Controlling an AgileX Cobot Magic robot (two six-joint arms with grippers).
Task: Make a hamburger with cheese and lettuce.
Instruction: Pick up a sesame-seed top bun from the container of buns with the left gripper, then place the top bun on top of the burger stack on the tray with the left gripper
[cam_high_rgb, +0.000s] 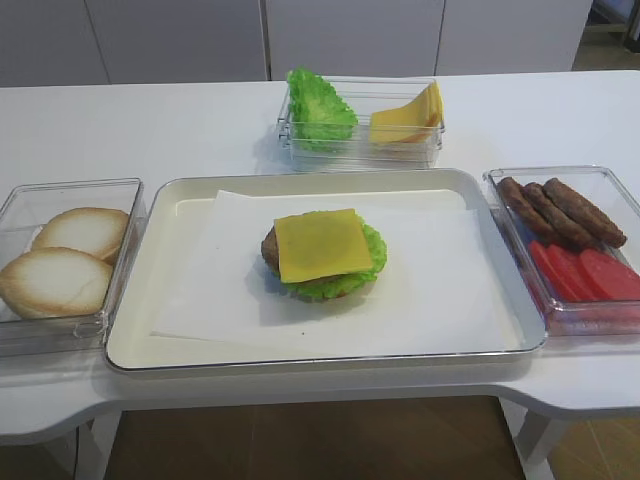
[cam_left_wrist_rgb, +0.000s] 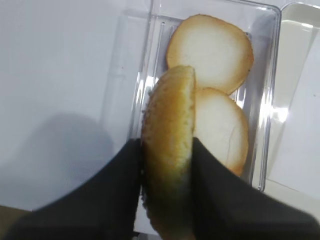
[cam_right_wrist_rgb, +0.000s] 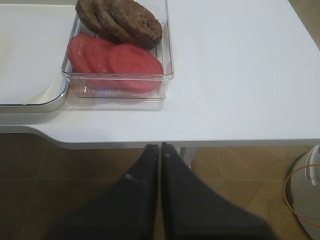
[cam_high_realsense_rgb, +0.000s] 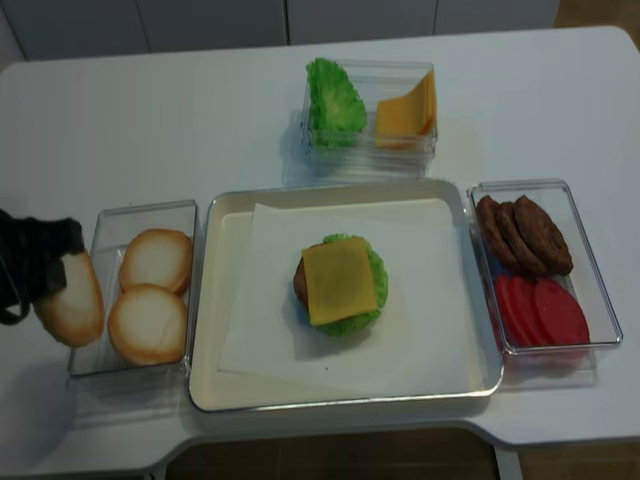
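Note:
The hamburger (cam_high_rgb: 322, 255) lies open on white paper in the middle of the tray (cam_high_rgb: 140, 335). It is a brown patty (cam_high_rgb: 269, 246), ruffled lettuce (cam_high_rgb: 372, 262) and a yellow cheese square (cam_high_rgb: 320, 243) on top, with no bun top. My left gripper (cam_left_wrist_rgb: 167, 145) is shut on a browned, seeded bun top (cam_left_wrist_rgb: 168, 115), held edge-on above the left rim of the bun bin (cam_left_wrist_rgb: 265, 100). In the realsense view the gripper (cam_high_realsense_rgb: 58, 275) and bun top (cam_high_realsense_rgb: 72, 300) are at the far left. My right gripper (cam_right_wrist_rgb: 160, 147) is shut and empty, higher than the table top.
Two pale bun halves (cam_high_rgb: 82, 232) (cam_high_rgb: 52, 281) lie in the left bin. The right bin (cam_right_wrist_rgb: 117, 75) holds patties (cam_right_wrist_rgb: 125, 20) and tomato slices (cam_right_wrist_rgb: 120, 62). A back bin (cam_high_rgb: 360, 150) holds a lettuce heap (cam_high_rgb: 320, 108) and orange-yellow slices (cam_high_rgb: 408, 115).

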